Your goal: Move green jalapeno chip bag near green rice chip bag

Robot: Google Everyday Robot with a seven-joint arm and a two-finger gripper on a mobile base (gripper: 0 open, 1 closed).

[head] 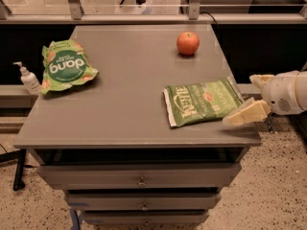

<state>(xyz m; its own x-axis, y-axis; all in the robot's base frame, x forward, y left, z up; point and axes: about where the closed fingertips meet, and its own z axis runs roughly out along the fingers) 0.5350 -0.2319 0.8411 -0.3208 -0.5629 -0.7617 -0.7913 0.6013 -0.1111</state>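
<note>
The green jalapeno chip bag (pixel 201 102) lies flat near the right front of the grey table (pixel 120 109), its white end seam toward the left. The green rice chip bag (pixel 66 67), bright green with a round "dang" emblem, lies at the far left of the table. My gripper (pixel 252 97) comes in from the right edge with pale fingers spread open. One finger (pixel 247 114) is right at the jalapeno bag's right end, the other (pixel 260 79) is further back. It holds nothing.
A red apple (pixel 187 43) stands at the back right of the table. A white pump bottle (pixel 29 78) stands on a ledge left of the table. Drawers (pixel 139 181) are below the tabletop. A railing runs behind.
</note>
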